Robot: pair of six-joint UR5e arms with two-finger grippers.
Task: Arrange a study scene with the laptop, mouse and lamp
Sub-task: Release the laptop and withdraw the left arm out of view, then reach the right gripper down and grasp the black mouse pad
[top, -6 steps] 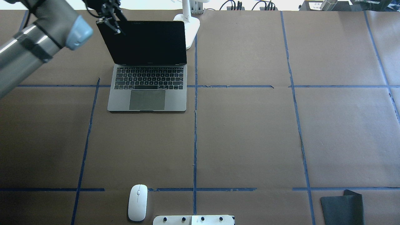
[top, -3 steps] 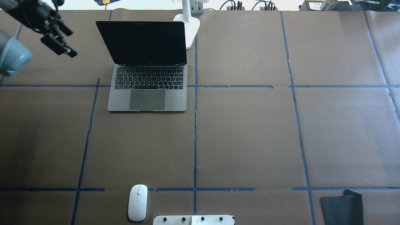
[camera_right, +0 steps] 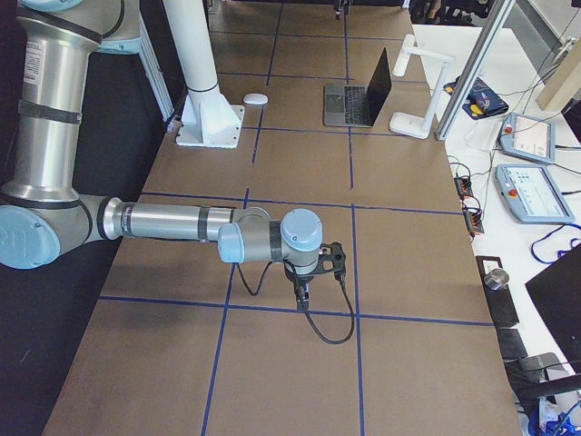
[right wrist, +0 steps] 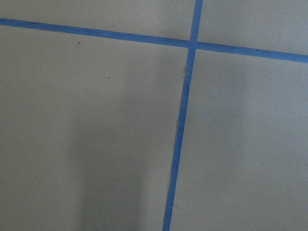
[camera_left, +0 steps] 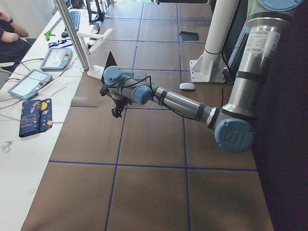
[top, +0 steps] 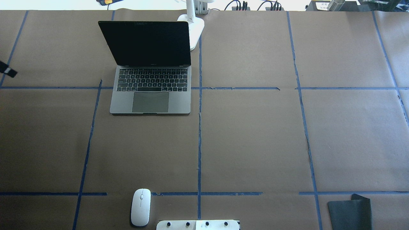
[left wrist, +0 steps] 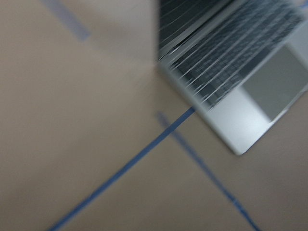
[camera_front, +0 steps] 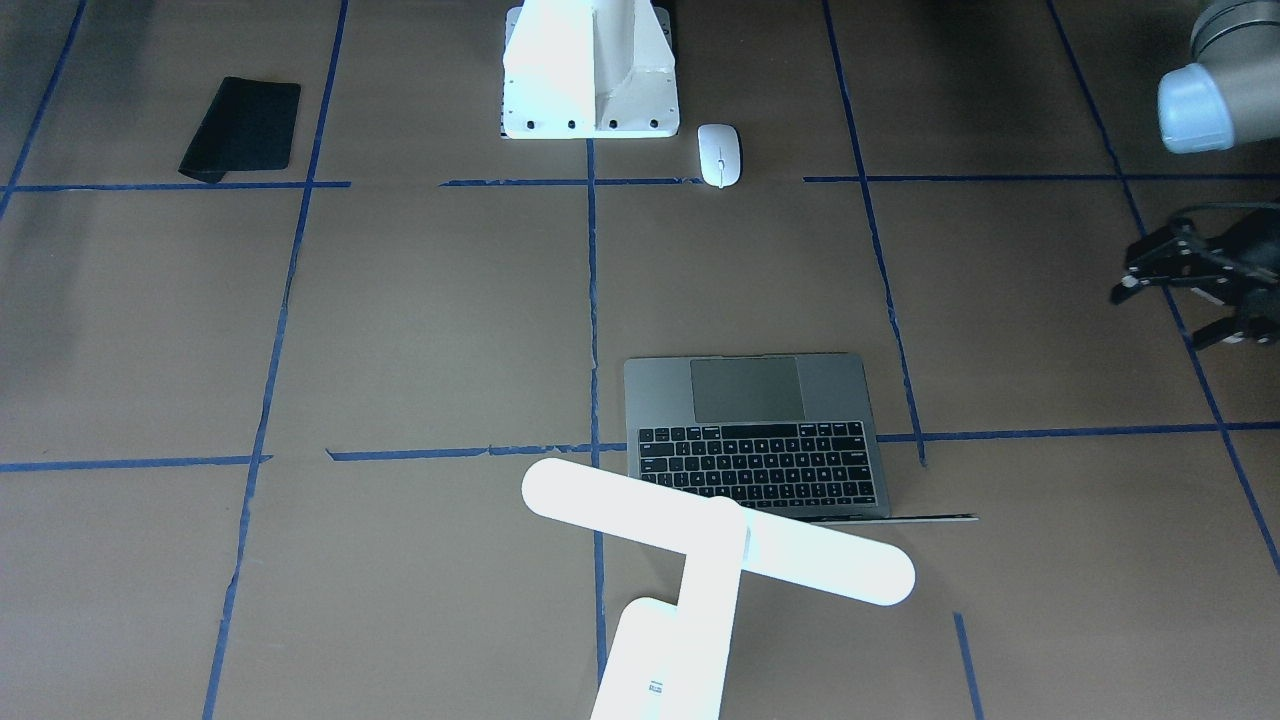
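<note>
We have the laptop (top: 150, 92) open beside the lamp (top: 195, 28) at the bench's far edge; mouse (top: 141, 207) not placed; left tool (camera_front: 1165, 305) released.

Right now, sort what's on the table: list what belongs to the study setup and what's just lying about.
Belongs to the job:
laptop, lid open
white mouse
white desk lamp

Just lying about:
black pad
white bolted pedestal block, a fixture
</note>
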